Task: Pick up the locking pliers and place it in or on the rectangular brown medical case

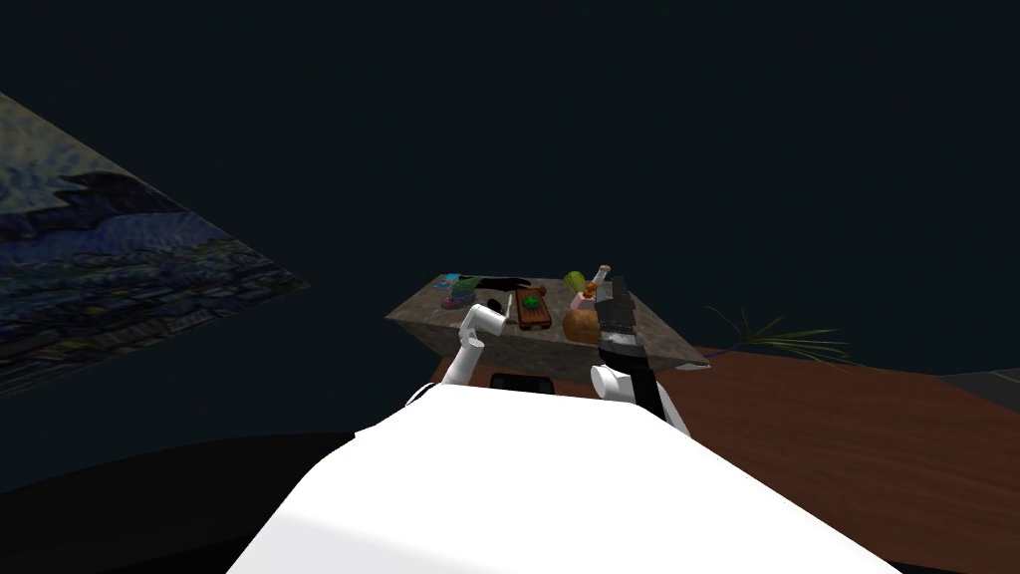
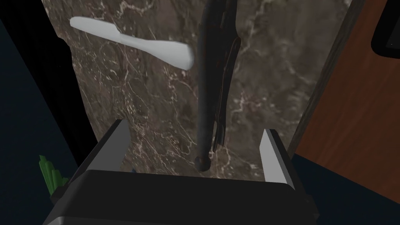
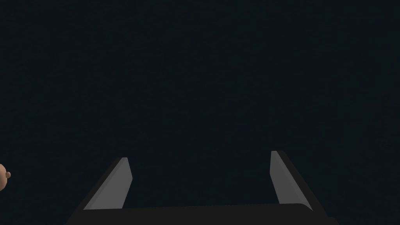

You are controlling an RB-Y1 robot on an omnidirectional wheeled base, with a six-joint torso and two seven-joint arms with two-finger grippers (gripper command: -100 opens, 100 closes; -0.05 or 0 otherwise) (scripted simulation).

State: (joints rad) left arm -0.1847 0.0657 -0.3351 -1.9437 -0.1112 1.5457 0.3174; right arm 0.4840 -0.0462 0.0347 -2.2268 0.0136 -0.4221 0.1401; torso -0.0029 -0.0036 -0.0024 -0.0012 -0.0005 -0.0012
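**Pliers between the open fingers, grasp not yet made**

Your left gripper (image 2: 195, 129) is spread wide, with both fingers apart and touching nothing. It hangs over the marble-topped table (image 2: 273, 78), pointing down at it. The locking pliers (image 2: 209, 86) lie flat on that top. They are dark and long, and their handle end sits in the gap between the fingers while the rest runs away from the gripper. You cannot tell from the wrist view how far above the table the fingers are.

A white knife-shaped piece (image 2: 156, 46) lies just beside the pliers near their far end. Whether the two touch is unclear. The table's edge and the reddish-brown floor (image 2: 351, 117) show off to one side, and a green object (image 2: 49, 174) is cut off beside the gripper body.

In the head view, the brown rectangular medical case (image 1: 533, 309) sits on the same table with a green mark on its lid. It is near the left arm and between the pliers and an orange-brown round item (image 1: 581, 325).

Your right gripper (image 3: 198, 156) is also wide open and holds nothing, and it faces a dark background.

As a judgement, the approach looks nearly done. You have the closing, the lift, the carry to the case and the release left to do.

The head view shows the tabletop items small and dim, so you cannot read the pliers' jaw end or tell whether the case is open or closed. The pliers' far end is cut off in the wrist view.
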